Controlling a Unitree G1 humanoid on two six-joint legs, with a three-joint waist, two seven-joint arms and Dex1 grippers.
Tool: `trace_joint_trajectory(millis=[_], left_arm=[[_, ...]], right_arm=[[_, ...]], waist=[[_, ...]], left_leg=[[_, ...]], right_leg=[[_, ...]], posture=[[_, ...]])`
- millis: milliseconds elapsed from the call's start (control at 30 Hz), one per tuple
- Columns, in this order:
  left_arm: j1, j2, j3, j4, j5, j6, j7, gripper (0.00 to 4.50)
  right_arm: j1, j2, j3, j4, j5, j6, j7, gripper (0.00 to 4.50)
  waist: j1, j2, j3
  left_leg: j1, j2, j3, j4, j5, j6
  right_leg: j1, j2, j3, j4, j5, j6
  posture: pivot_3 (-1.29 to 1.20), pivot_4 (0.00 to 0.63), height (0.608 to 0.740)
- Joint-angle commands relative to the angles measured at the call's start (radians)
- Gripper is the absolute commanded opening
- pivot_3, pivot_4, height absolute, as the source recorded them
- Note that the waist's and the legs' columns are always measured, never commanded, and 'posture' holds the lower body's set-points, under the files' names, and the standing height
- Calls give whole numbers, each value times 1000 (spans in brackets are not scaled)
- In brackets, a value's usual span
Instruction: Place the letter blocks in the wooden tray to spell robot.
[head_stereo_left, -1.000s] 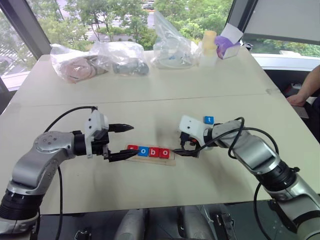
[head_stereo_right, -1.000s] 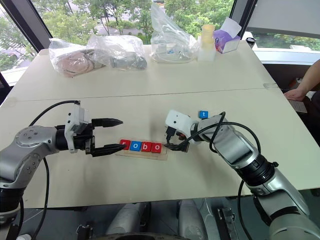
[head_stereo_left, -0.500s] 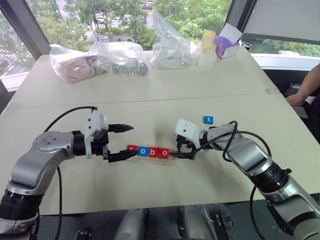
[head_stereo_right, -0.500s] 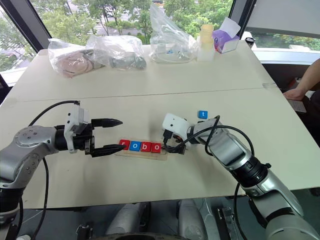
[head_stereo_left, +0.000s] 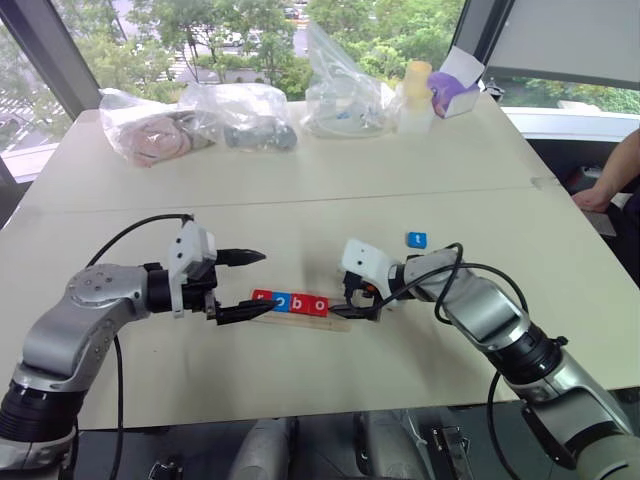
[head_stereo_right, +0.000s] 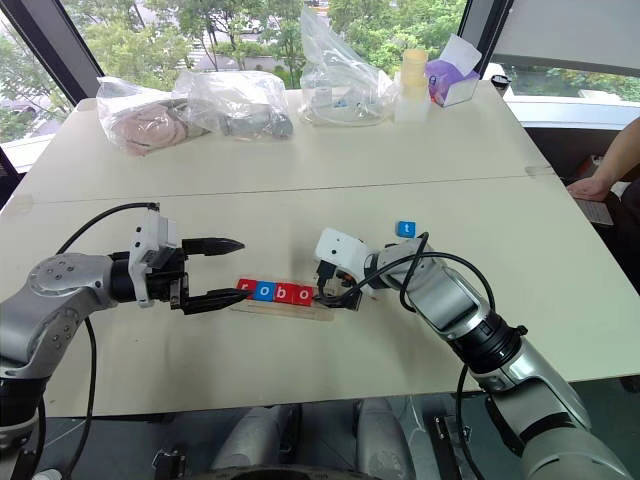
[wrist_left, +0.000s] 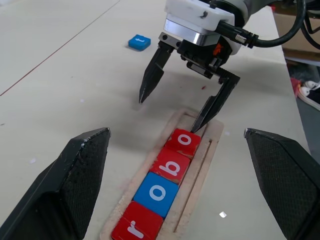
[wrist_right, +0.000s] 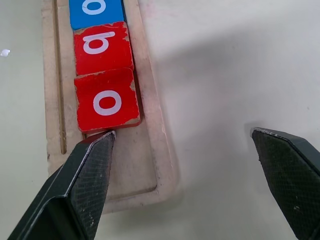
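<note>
Tiles spelling "robo" (wrist_left: 161, 193), red, blue, red, red, sit in the wooden tray (wrist_left: 207, 150) at mid-table, between the left gripper (head_stereo_left: 243, 286) and the right gripper (head_stereo_left: 352, 301), both spread wide and empty. From the left wrist, one right fingertip (wrist_left: 198, 124) meets the last red tile. A blue "t" tile (head_stereo_left: 417, 240) lies apart on the pale table (head_stereo_left: 300, 190); bagged items (head_stereo_left: 200, 118) line the window side.

The pale table (head_stereo_left: 300, 200) bears the wooden tray (wrist_left: 210, 145), a loose blue tile (head_stereo_left: 417, 240) and plastic bags (head_stereo_left: 240, 115).
</note>
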Motion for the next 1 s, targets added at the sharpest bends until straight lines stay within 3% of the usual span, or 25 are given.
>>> trace_joint_trajectory(millis=[33,233,433,700,1000], left_arm=[[-2,8,33,-36,-17,-1,3,4500],[5,-1,32,-37,-16,-8,9,4500],[-4,-26,8,-19,-3,-24,11,4500],[-45,-64,-20,20,24,-41,5,4500],[-24,-57,-2,-2,14,-35,7,4500]], right_arm=[[-28,-22,-41,-9,-5,-7,7,4455],[-63,-29,-341,-14,63,160,-116,4455],[-47,104,-531,13,10,298,-398,4455],[-37,334,-628,104,-48,347,-693,4455],[-41,378,-663,186,-47,369,-787,4455]], waist=[[0,0,0],[3,0,0],[0,0,0],[-1,1,0],[-3,1,0]], left_leg=[[0,0,0,0,0,0],[0,-1,0,1,0,0],[0,0,0,0,0,0],[0,0,1,0,1,-1],[0,0,1,0,1,-1]], right_leg=[[0,0,0,0,0,0],[0,0,0,0,0,0],[-1,-1,1,1,0,0],[-1,0,1,2,0,0],[-1,1,1,2,1,0]], posture=[[0,150,740],[0,150,740],[0,150,740],[0,150,740],[0,150,740]])
